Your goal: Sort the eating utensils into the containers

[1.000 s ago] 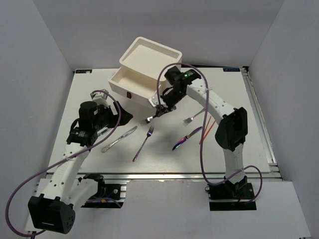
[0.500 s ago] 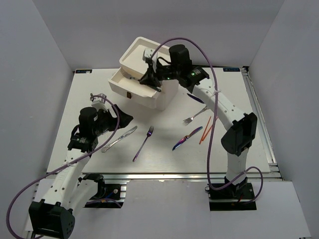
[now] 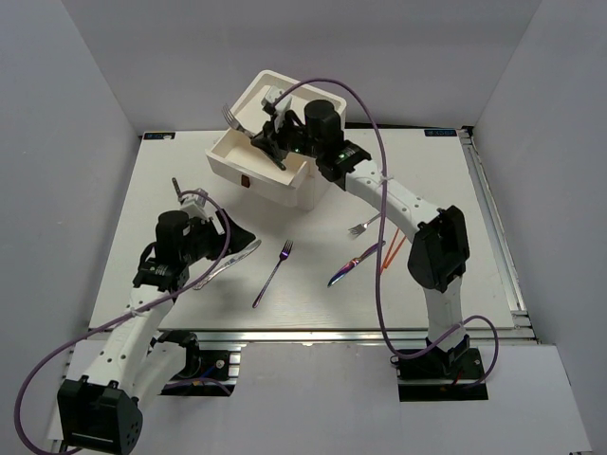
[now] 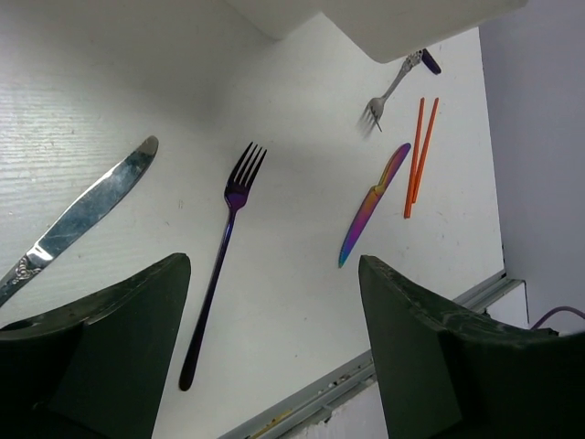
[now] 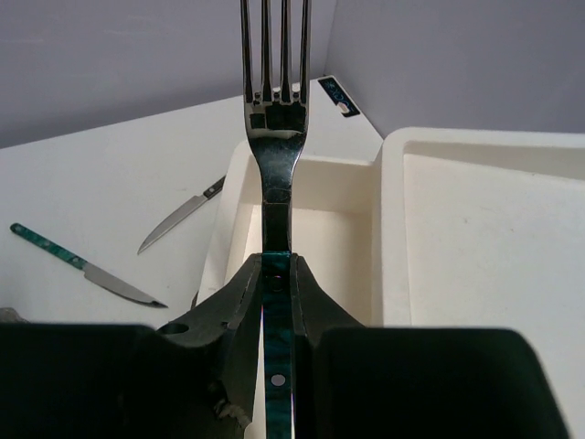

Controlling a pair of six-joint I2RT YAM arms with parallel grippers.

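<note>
My right gripper (image 3: 269, 142) is shut on a teal-handled fork (image 3: 235, 119) and holds it above the open white drawers (image 3: 275, 186), tines pointing away. In the right wrist view the fork (image 5: 274, 137) stands straight out of my gripper (image 5: 276, 267) over the lower drawer (image 5: 315, 240). My left gripper (image 3: 233, 233) is open and empty above the table, near a silver knife (image 3: 228, 264). A purple fork (image 3: 273, 272), an iridescent knife (image 3: 355, 264), orange chopsticks (image 3: 391, 248) and a silver fork (image 3: 366, 226) lie on the table.
The left wrist view shows my open gripper (image 4: 274, 267) above the silver knife (image 4: 87, 210), purple fork (image 4: 224, 247), iridescent knife (image 4: 373, 203) and chopsticks (image 4: 418, 157). The right wrist view shows a small knife (image 5: 178, 216) and a teal-handled knife (image 5: 82, 268) beyond the drawers.
My right gripper has lifted the teal-handled fork from the table in front of the drawer unit and carried it left over the open drawers. My left arm shifted slightly nearer.
</note>
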